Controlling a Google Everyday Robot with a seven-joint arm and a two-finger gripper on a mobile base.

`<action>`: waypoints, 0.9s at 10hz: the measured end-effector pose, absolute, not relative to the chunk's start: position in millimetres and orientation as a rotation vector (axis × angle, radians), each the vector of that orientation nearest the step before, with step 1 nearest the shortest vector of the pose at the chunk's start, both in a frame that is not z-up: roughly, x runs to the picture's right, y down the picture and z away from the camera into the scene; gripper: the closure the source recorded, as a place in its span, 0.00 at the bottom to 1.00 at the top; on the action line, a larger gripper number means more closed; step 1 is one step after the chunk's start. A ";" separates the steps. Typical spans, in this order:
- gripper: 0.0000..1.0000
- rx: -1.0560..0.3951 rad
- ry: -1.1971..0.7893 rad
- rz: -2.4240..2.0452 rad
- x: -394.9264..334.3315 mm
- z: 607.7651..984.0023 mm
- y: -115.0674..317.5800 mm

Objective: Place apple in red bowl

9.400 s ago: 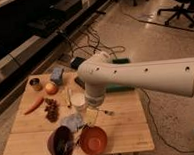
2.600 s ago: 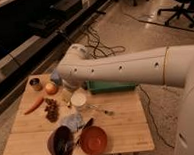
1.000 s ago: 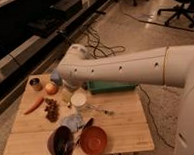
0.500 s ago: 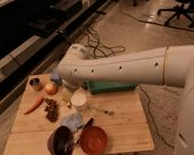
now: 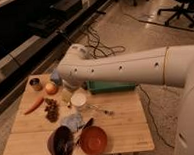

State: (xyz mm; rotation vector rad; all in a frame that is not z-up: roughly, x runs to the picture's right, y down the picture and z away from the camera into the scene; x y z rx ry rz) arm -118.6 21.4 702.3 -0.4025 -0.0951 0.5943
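The apple [image 5: 51,88] is small, yellow-orange with a reddish blush, and sits at the back left of the wooden table [image 5: 124,125]. The red bowl [image 5: 93,140] stands empty at the table's front edge, right of a dark purplish bowl [image 5: 61,142]. My big white arm [image 5: 120,68] reaches in from the right across the back of the table. My gripper [image 5: 65,90] hangs under the arm's end, just right of the apple and mostly hidden by the arm. Nothing shows in it.
A carrot [image 5: 33,105] and dark grapes [image 5: 52,109] lie left. A white cup [image 5: 78,100] stands mid-table by a crumpled blue-grey cloth [image 5: 72,121] and a utensil [image 5: 100,110]. A small tin [image 5: 35,84], a blue object [image 5: 56,77] and a green tray [image 5: 111,86] line the back. Cables cross the floor.
Compared with the oldest frame, the arm's end has moved left toward the apple. Over the last second nothing has visibly moved.
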 end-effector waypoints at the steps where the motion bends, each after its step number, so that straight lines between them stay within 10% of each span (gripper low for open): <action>1: 0.20 -0.402 -0.095 0.594 -118.6 702.3 21.4; 9: 0.20 -0.421 -0.381 0.590 -150.3 721.4 -6.6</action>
